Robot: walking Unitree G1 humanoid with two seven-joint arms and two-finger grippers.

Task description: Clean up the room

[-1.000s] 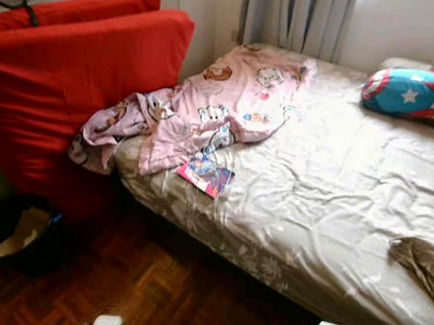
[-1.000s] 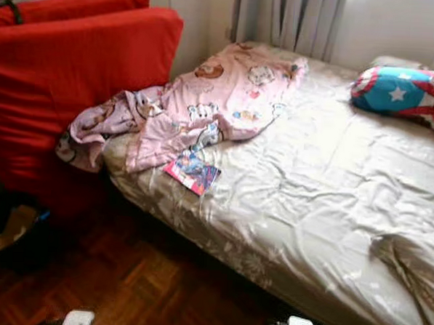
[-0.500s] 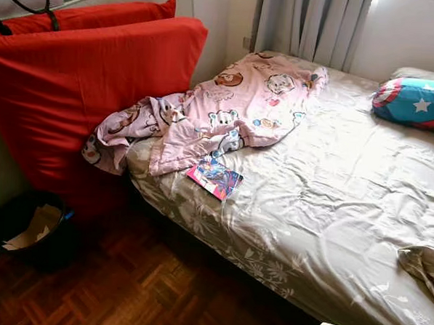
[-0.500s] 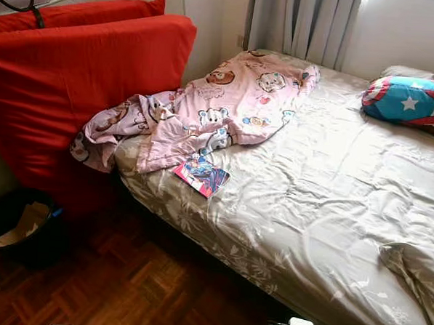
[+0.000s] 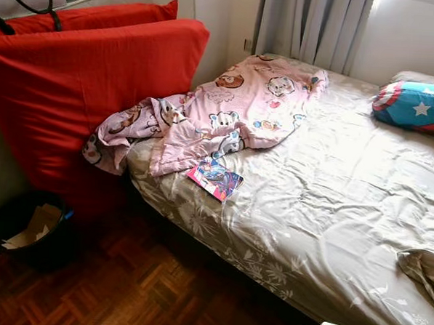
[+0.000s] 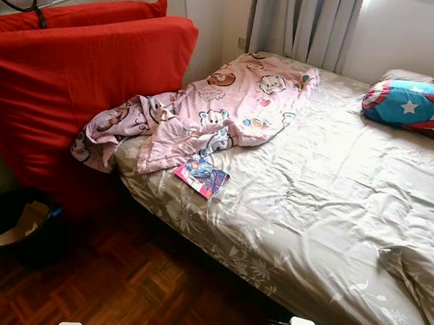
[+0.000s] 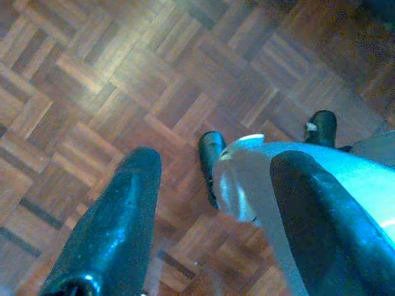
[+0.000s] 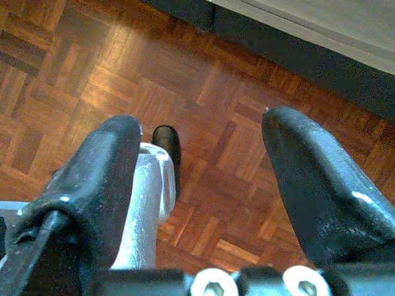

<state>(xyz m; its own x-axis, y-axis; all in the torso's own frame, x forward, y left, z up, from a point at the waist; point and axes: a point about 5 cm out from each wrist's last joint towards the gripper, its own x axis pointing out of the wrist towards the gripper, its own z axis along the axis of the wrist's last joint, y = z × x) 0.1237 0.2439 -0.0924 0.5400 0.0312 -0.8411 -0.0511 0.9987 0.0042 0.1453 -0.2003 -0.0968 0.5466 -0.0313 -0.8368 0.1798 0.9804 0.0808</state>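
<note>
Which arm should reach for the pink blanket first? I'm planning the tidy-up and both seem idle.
Probably the left. The pink blanket spills off the bed toward the robot's left, against the red cushion. Both the left gripper and right gripper hang open over the floor.

We see our left gripper (image 7: 213, 216) as two long, glossy black fingers (image 7: 114, 222) with rounded tips, and beyond them a smooth silver leg shell (image 7: 247, 185) ending in a black foot (image 7: 211, 154). Our right gripper (image 8: 203, 185) matches — thick black fingers (image 8: 102, 179), slightly scuffed — with two round silver screw heads (image 8: 210, 282) set in its black base.
</note>
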